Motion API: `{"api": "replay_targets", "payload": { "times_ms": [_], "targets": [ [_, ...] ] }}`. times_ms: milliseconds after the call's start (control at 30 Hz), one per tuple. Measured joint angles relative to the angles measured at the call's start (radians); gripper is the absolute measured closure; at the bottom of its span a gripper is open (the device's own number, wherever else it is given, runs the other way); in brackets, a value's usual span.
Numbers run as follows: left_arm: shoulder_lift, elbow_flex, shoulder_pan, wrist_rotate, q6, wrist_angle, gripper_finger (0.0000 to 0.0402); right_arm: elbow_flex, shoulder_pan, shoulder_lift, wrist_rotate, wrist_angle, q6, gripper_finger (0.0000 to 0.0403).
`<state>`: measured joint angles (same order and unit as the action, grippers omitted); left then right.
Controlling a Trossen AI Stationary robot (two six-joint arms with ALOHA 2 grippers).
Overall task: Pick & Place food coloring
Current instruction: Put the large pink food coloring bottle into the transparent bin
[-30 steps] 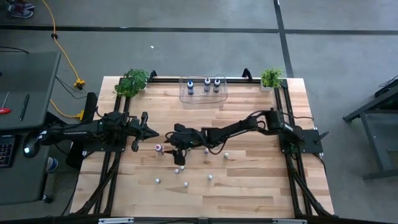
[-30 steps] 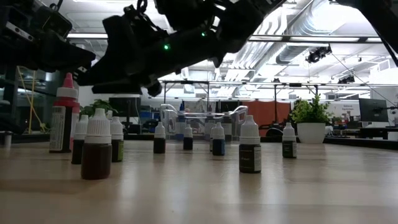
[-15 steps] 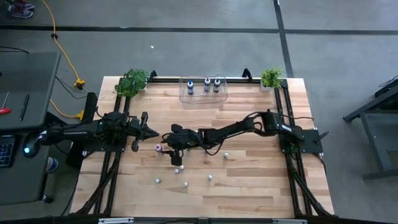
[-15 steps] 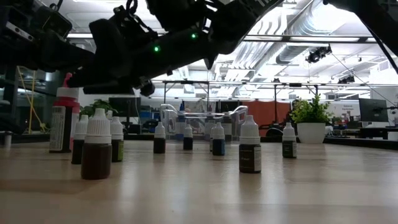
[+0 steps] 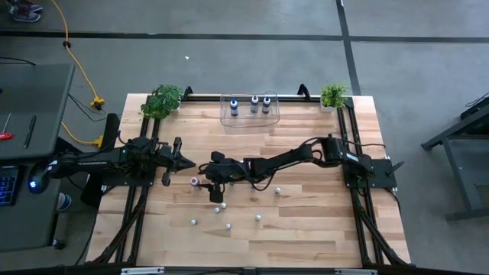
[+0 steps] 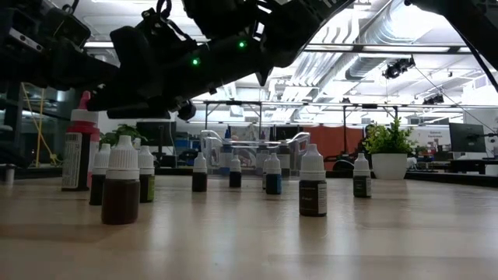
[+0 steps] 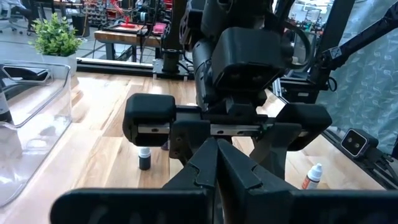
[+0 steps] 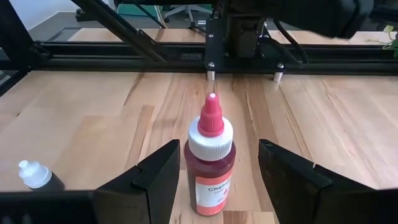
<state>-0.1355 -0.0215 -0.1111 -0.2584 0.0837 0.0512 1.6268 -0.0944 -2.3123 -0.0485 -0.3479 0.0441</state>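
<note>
The pink-bodied food coloring bottle [image 8: 210, 163] with a red tip stands upright on its base on the wood table [image 5: 321, 229]; the high view [image 5: 194, 182] and low view [image 6: 80, 148] show it too. My right gripper [image 8: 211, 186] is open and low at the table's middle. Its two fingers stand either side of that bottle, with gaps showing on both sides. My left gripper [image 7: 216, 163] is shut, hovers left of the bottle and faces the right gripper. Several small white-capped bottles [image 5: 223, 203] stand scattered on the near half. Three bottles stand in the clear bin [image 5: 250, 109].
A small bottle [image 8: 34, 175] stands close beside my right gripper's finger. More small bottles [image 6: 312, 184] [image 6: 122, 183] stand across the near table. The clear bin sits at the far edge between two small potted plants [image 5: 162, 99] [image 5: 333, 95]. Black frame rails run along both sides.
My right gripper has moved toward the table's left, closing in on the pink bottle until its fingers stand around it, then held still. The bottle has stayed upright in place.
</note>
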Motion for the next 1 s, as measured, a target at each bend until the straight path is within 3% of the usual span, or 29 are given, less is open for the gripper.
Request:
{"api": "replay_targets", "payload": {
  "times_ms": [800,1000],
  "targets": [
    [0.000,0.000,0.000,0.002,0.000,0.000,0.0399,0.106,0.000,-0.074,0.030,0.031,0.027,0.0198],
    [0.000,0.000,0.000,0.002,0.000,0.000,0.0399,0.106,0.000,-0.074,0.030,0.032,0.034,0.0226]
  ]
}}
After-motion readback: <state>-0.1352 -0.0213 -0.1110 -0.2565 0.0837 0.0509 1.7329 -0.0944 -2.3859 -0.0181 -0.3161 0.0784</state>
